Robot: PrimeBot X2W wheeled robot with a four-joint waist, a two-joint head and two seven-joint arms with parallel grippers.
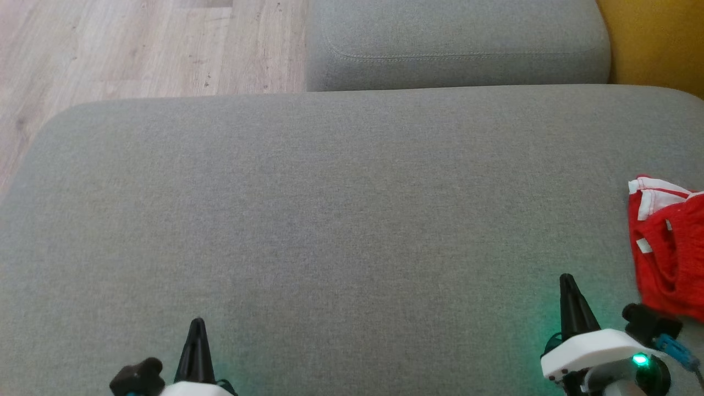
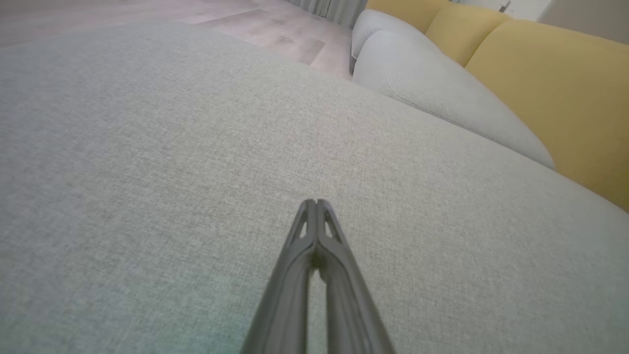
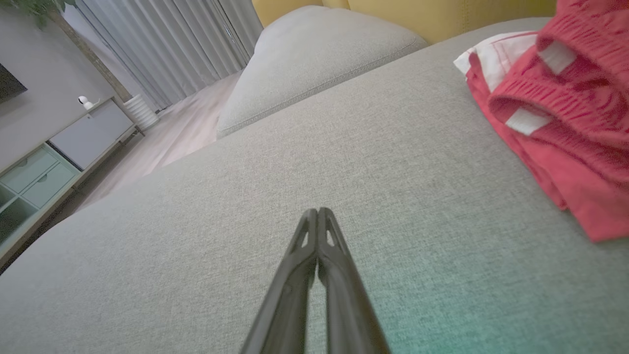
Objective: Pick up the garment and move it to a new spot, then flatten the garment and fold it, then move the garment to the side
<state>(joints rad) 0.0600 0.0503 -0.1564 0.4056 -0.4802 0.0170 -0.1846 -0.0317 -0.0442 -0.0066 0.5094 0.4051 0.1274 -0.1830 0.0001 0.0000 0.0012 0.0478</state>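
The red garment (image 1: 668, 247) is seen bunched on the grey sofa (image 1: 352, 192) at its right edge. It lies just right of the right hand (image 1: 566, 279) and is not touched by it. The left hand (image 1: 197, 322) is held well apart from it. The fingers of both hands are pressed together on nothing.

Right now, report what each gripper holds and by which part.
Nothing is held. The left gripper and right gripper are both shut empty above the grey cushion; the red garment lies ungripped to the right.
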